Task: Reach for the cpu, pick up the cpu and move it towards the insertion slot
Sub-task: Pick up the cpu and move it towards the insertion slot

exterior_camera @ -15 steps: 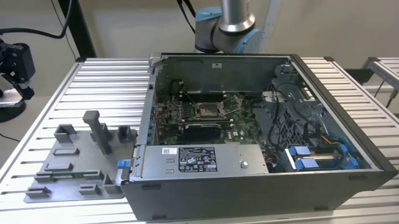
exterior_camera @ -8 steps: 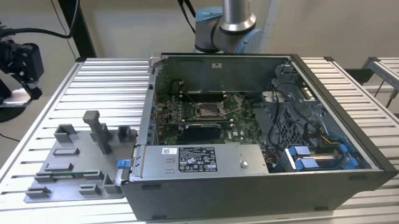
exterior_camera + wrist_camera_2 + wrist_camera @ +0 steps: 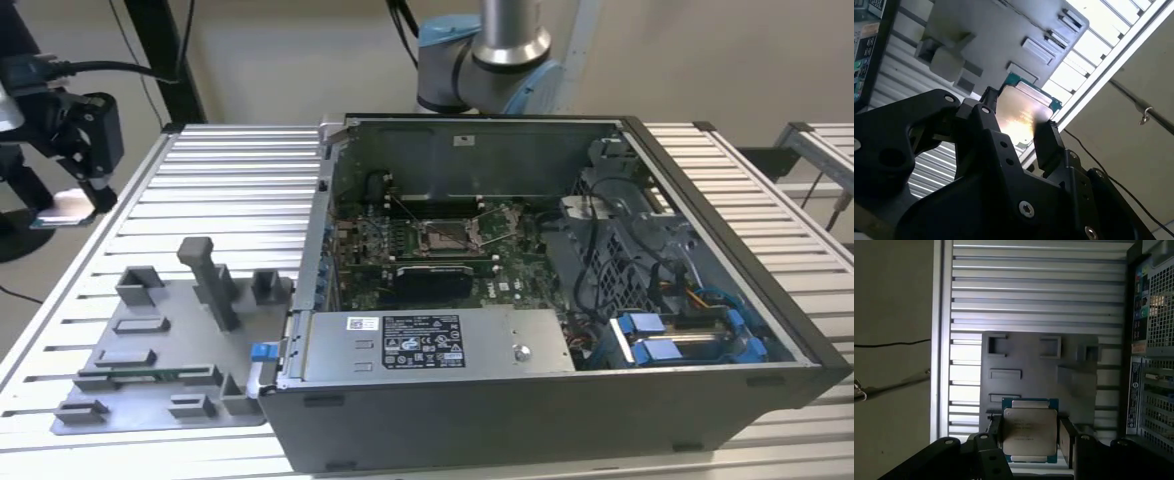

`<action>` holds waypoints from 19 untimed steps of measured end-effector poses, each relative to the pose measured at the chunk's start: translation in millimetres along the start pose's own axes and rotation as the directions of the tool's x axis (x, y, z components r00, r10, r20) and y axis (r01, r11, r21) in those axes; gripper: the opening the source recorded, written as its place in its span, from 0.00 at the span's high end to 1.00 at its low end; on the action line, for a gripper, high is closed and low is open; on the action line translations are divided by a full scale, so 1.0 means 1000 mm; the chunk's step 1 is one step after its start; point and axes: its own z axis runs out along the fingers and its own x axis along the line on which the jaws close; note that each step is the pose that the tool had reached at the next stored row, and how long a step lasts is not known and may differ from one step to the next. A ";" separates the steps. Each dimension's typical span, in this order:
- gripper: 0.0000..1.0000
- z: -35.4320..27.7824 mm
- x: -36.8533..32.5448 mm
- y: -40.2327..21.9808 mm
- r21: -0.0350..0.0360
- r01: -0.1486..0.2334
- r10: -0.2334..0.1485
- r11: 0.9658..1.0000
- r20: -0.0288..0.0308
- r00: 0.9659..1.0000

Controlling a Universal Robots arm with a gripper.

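The gripper holds the cpu by two opposite edges, with the black fingers closed narrowly against its sides. Both wrist views show the chip's silver-white face and green rim. It is lifted clear of the grey fixture plate, which lies below it on the slatted worktop. In the exterior view, the insertion slot sits on the board inside the open computer case, its shiny frame around a dark centre. The case stands just beside the plate, on the exterior view's right, and the slot is well apart from the plate.
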 end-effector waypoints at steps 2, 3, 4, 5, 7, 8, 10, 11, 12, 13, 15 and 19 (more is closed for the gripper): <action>1.00 0.0000 -0.0055 -0.0001 0.000 0.000 0.000 1.000 0.000 1.000; 1.00 0.0000 -0.0081 -0.0001 0.000 0.000 0.000 1.000 0.000 1.000; 1.00 0.0000 -0.0107 -0.0002 0.000 0.000 0.000 1.000 0.000 1.000; 1.00 0.0000 -0.0136 -0.0002 0.000 0.000 0.000 1.000 0.000 1.000; 1.00 0.0000 -0.0191 -0.0003 0.000 0.000 0.000 1.000 0.000 1.000; 1.00 0.0000 -0.0222 -0.0003 0.000 0.000 0.000 1.000 0.000 1.000; 1.00 0.0000 -0.0287 -0.0003 0.000 0.000 0.000 1.000 0.000 1.000; 1.00 -0.0001 -0.0321 -0.0004 0.000 0.000 0.000 1.000 0.000 1.000; 1.00 -0.0002 -0.0359 -0.0004 0.000 0.000 0.000 1.000 0.000 1.000; 1.00 -0.0001 -0.0394 -0.0005 0.000 0.000 0.000 1.000 0.000 1.000; 1.00 -0.0001 -0.0474 -0.0006 0.000 0.000 0.000 1.000 0.000 1.000; 1.00 -0.0002 -0.0615 -0.0007 0.000 0.000 0.000 1.000 0.000 1.000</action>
